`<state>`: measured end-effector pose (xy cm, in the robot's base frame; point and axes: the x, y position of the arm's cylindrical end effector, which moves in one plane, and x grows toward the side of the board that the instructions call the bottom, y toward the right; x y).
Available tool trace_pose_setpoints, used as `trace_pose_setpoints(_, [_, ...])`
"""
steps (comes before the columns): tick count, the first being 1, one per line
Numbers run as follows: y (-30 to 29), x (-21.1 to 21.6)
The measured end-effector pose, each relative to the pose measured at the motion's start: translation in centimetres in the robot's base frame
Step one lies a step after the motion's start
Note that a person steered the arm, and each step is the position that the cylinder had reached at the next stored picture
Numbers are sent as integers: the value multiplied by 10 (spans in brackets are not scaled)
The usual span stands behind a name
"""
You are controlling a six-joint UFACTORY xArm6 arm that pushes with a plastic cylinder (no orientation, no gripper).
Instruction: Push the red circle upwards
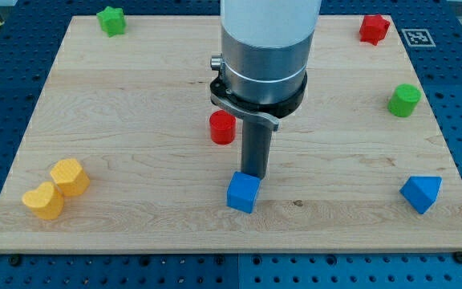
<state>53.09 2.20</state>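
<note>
The red circle [222, 127] is a short red cylinder near the middle of the wooden board [135, 160]. My tip [254, 173] is the lower end of the dark rod, below and to the right of the red circle and apart from it. The tip stands right at the top edge of a blue cube [243, 192]; I cannot tell whether they touch. The arm's grey body hides the board above the rod.
A green star-like block [111, 20] lies at the top left, a red block [374, 28] at the top right, a green cylinder [404, 99] at the right, a blue triangle-like block [421, 193] at the bottom right. Two yellow blocks [70, 177] [43, 200] lie at the bottom left.
</note>
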Motion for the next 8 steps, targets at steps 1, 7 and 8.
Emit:
trace_pose_setpoints(1, [-11,0])
trace_pose_setpoints(7, [-29,-57])
trace_pose_setpoints(8, [-29,-84])
